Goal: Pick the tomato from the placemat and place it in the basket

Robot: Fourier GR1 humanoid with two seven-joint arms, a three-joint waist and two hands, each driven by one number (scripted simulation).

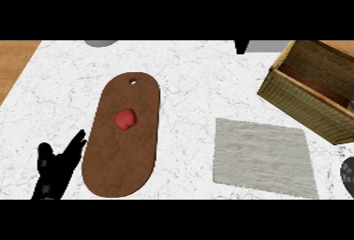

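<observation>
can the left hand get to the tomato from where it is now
Probably yes: the left hand, open beside the brown board, has nothing between it and the tomato lying bare on that board.

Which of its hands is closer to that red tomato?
Left. The left hand sits low beside the wooden board, down-left of the tomato. The right hand only peeks in at the view's right edge, beyond the grey placemat, much farther away.
</observation>
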